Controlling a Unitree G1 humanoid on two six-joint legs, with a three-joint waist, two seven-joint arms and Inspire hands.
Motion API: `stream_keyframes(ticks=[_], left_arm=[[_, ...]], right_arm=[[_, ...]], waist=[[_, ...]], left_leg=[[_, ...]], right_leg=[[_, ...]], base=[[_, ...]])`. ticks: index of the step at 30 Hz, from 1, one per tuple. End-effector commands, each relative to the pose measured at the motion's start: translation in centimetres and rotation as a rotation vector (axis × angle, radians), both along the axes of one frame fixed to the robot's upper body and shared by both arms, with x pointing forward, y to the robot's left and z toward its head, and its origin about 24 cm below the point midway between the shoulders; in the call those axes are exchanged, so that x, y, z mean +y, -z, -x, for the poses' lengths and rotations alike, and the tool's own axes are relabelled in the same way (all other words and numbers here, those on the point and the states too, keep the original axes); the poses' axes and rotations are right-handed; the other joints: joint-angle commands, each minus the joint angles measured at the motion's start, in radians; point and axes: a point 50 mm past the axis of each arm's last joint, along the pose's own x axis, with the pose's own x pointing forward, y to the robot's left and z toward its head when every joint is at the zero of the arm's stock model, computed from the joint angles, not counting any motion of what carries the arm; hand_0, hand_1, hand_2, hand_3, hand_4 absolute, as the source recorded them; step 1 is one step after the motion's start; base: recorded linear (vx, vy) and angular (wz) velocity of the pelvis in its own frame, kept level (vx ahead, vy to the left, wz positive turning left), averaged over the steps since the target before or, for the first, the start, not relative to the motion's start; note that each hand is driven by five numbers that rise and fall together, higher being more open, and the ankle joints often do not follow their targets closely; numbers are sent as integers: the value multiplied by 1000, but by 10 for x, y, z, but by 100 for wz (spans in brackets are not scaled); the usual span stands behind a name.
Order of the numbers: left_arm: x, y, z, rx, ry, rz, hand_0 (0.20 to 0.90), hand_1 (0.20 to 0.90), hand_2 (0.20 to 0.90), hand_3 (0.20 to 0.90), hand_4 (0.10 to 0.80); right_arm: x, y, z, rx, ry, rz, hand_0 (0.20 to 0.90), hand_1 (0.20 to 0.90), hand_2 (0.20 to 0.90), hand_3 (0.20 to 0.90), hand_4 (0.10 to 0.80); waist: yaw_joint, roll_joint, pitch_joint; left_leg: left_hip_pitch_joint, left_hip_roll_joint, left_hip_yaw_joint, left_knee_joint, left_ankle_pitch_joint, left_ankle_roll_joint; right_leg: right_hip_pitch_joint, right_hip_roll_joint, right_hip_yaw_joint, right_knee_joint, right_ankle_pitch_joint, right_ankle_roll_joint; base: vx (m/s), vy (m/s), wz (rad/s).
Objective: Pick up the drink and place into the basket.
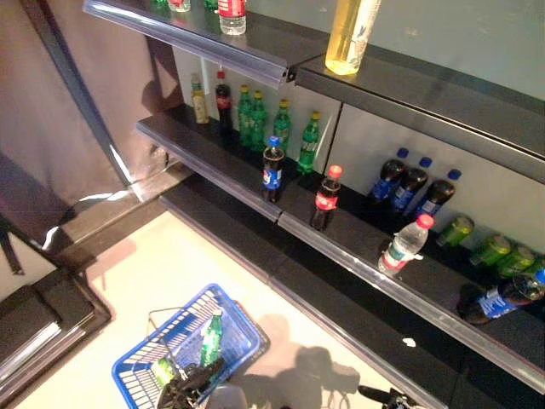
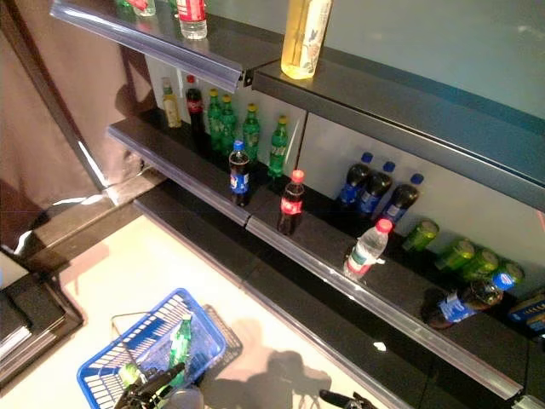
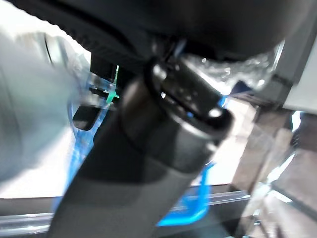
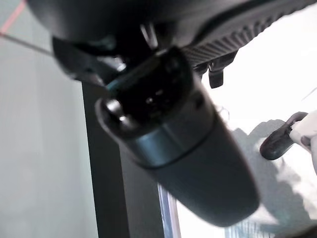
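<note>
The blue basket (image 1: 230, 319) hangs low at the left, off the pale floor. My left hand (image 1: 192, 383) is shut on its thin wire handles. A green bottle (image 1: 210, 338) and a green can (image 1: 163, 372) lie inside it. The basket's blue plastic also shows past my left hand in the left wrist view (image 3: 195, 208). My right hand (image 1: 383, 396) is low at the bottom edge, open and empty, well short of the shelf. On the middle shelf's front edge stand a dark blue-label bottle (image 1: 272, 169), a red-capped cola bottle (image 1: 325, 198) and a leaning clear water bottle (image 1: 404, 244).
Green bottles (image 1: 281, 128), blue-capped dark bottles (image 1: 409, 187) and green cans (image 1: 494, 251) fill the middle shelf's back; another dark bottle stands at the front. A yellow bottle (image 1: 351, 34) stands on the top shelf (image 1: 255, 60). A lower dark ledge (image 1: 341, 315) runs below. A dark step (image 1: 43, 324) is at the left.
</note>
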Motion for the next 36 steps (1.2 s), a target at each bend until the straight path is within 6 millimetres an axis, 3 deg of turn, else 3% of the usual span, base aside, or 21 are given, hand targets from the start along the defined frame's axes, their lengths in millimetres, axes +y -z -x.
stream_keyframes(ticks=[1, 3, 5, 7, 9, 10, 11, 15, 19, 27, 30, 32, 33, 36], left_arm=[[12, -17, -35, -177, 83, -81, 300, 300, 300, 200, 100], [22, -23, -45, -207, 110, -121, 300, 300, 300, 200, 100], [29, -27, -49, -235, 100, -132, 300, 300, 300, 200, 100], [36, -36, -63, -289, 118, -155, 300, 300, 300, 200, 100], [37, -39, -68, -308, 121, -161, 300, 300, 300, 200, 100], [37, -44, -77, -346, 109, -163, 300, 300, 300, 200, 100], [36, -46, -81, -359, 105, -162, 300, 300, 300, 200, 100], [33, -48, -88, -343, 86, -151, 300, 300, 300, 200, 100], [27, -40, -72, -273, 94, -145, 300, 300, 300, 200, 100], [31, -32, -44, -187, 82, -153, 300, 300, 300, 200, 100], [37, -33, -40, -188, 67, -166, 300, 300, 300, 200, 100], [39, -35, -39, -193, 60, -175, 300, 300, 300, 200, 100], [42, -36, -39, -194, 63, -183, 300, 300, 300, 200, 100], [47, -36, -34, -186, 58, -187, 300, 300, 300, 200, 100]], right_arm=[[2, 0, 5, -33, -5, -18, 900, 900, 900, 900, 800], [11, 2, 7, -51, -74, -32, 900, 900, 900, 900, 800], [16, 2, 1, -74, -132, -25, 900, 900, 900, 900, 800], [23, -2, -19, -133, -175, -26, 900, 900, 900, 900, 800], [26, -4, -27, -154, -195, -26, 900, 900, 900, 900, 800], [31, -9, -44, -211, -242, -42, 900, 900, 900, 900, 800], [33, -12, -52, -238, -267, -53, 900, 900, 900, 900, 800], [53, -24, -76, -325, -362, -120, 900, 900, 900, 900, 800], [68, -47, -93, -465, -488, -138, 900, 900, 900, 900, 800], [63, -104, -110, -758, -681, -60, 900, 900, 900, 900, 800], [62, -137, -118, -918, -808, 0, 900, 900, 900, 900, 800], [65, -168, -124, -1036, -892, 13, 900, 900, 900, 900, 800], [65, -194, -127, -1144, -935, 32, 900, 900, 900, 900, 800], [60, -235, -130, -1330, -970, 46, 900, 900, 900, 900, 800]], waist=[[-30, -42, 13], [-38, -41, 5], [-35, -38, 6], [-17, -33, 23], [-7, -31, 30], [14, -29, 37], [20, -28, 40], [33, -48, 38], [23, -64, 29], [-32, -63, 10], [-51, -59, 2], [-61, -57, -1], [-67, -58, -3], [-80, -53, -9]], left_leg=[[-48, -46, 40, 71, 14, 50], [3, -72, 74, 59, -19, 61], [18, -82, 78, 59, -34, 64], [14, -76, 106, 77, -50, 65], [12, -69, 120, 80, -50, 63], [2, -52, 145, 87, -50, 53], [-4, -44, 151, 92, -52, 48], [-31, -14, 139, 113, -45, 26], [-10, 11, 131, 84, -26, 13], [51, 13, 141, 33, -22, 3], [73, 19, 159, 19, -24, 0], [83, 21, 165, 15, -28, -1], [87, 23, 171, 17, -32, -1], [96, 27, 180, 18, -38, -2]], right_leg=[[-15, -160, -105, 63, 31, 124], [-35, -217, -147, 55, 71, 157], [-54, -243, -161, 47, 94, 171], [-94, -286, -222, 51, 116, 190], [-105, -301, -248, 50, 125, 197], [-118, -332, -291, 33, 148, 211], [-120, -341, -298, 27, 155, 215], [-85, -316, -299, -26, 150, 212], [-52, -284, -300, -36, 133, 198], [-51, -267, -290, -38, 126, 186], [-57, -271, -283, -41, 129, 191], [-62, -274, -281, -39, 128, 193], [-66, -277, -280, -34, 126, 196], [-74, -279, -277, -24, 121, 197]], base=[[215, 230, -71], [171, 176, -4], [28, 75, -39], [-117, -2, -91], [-140, -76, -60], [-192, -158, -37], [-198, -234, -44], [-49, -218, -10], [-3, -161, 3], [-5, -12, -2], [6, 30, -8], [6, 7, -12], [1, -2, -24], [7, 6, -10]])
